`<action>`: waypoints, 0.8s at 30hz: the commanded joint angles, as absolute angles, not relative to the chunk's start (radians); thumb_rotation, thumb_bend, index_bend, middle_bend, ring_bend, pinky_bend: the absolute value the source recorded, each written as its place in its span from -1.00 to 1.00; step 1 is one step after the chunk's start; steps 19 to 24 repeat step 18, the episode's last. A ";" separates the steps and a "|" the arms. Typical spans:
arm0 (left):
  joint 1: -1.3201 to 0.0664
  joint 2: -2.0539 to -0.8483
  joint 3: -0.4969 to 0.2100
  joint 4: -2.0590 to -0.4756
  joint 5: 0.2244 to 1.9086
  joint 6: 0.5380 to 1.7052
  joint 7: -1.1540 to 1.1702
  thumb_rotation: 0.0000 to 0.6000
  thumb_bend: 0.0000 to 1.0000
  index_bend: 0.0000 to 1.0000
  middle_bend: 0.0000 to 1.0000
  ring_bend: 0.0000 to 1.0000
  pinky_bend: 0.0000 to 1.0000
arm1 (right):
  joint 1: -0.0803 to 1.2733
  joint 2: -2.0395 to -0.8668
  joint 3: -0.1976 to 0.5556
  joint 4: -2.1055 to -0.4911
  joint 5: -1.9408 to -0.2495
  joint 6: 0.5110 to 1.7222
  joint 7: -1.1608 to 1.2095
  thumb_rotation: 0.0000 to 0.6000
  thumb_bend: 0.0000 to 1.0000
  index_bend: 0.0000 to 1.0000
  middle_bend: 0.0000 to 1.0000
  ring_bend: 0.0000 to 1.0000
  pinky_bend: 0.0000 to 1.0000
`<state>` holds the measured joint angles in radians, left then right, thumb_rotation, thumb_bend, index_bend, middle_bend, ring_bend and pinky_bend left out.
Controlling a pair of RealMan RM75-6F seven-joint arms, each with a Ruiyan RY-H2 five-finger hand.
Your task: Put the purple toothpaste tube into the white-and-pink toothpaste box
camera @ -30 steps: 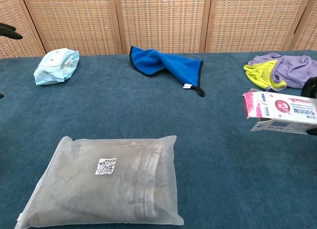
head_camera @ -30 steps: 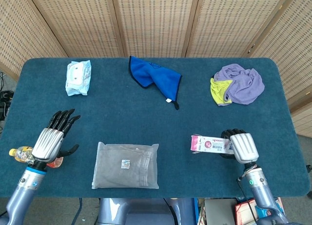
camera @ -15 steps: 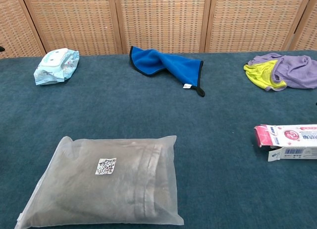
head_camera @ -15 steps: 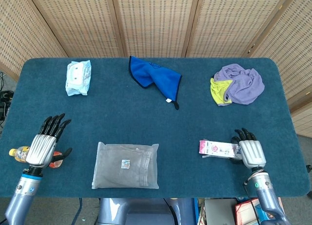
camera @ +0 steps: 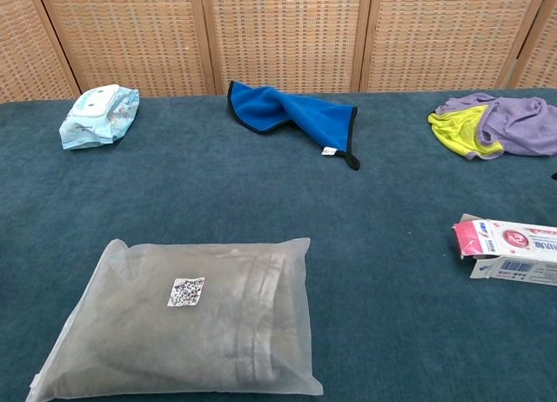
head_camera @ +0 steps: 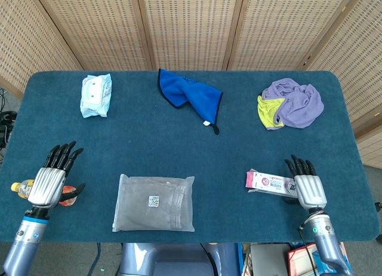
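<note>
Both robot hands empty and moving at the lower corners; box down on the worktop, no purple tube in sight.

Right robot hand [head_camera: 310, 189], lower right of the head view: fingers spread, holding nothing, touching or just beside the near end of the white-and-pink toothpaste box [head_camera: 270, 182], which lies flat on the blue worktop [head_camera: 149, 144], open flap toward frame centre. Left robot hand [head_camera: 49, 183], lower left: fingers apart, empty, well apart from the box. Purple toothpaste tube not visible; cannot tell whether it is inside the box. Risk: a careless regrasp from the end could shove the light carton along the cloth or crush its open flap, blocking insertion.
</note>
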<state>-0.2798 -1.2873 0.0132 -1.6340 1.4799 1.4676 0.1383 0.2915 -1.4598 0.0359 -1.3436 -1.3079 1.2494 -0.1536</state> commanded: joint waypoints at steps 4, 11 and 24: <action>-0.257 -1.270 0.020 -1.642 1.480 1.474 0.176 1.00 -0.47 -1.00 -1.00 -1.00 -1.00 | 0.267 -1.422 0.007 -1.429 -1.418 1.338 -0.174 1.00 -0.84 -1.00 -1.00 -1.00 -1.00; -0.231 -1.254 0.029 -1.643 1.487 1.491 0.196 1.00 -0.46 -1.00 -1.00 -1.00 -1.00 | 0.237 -1.378 -0.001 -1.509 -1.500 1.443 -0.220 1.00 -0.84 -1.00 -1.00 -1.00 -1.00; -0.211 -1.247 0.028 -1.633 1.480 1.487 0.201 1.00 -0.47 -1.00 -1.00 -1.00 -1.00 | 0.206 -1.343 0.009 -1.543 -1.512 1.489 -0.230 1.00 -0.84 -1.00 -1.00 -1.00 -1.00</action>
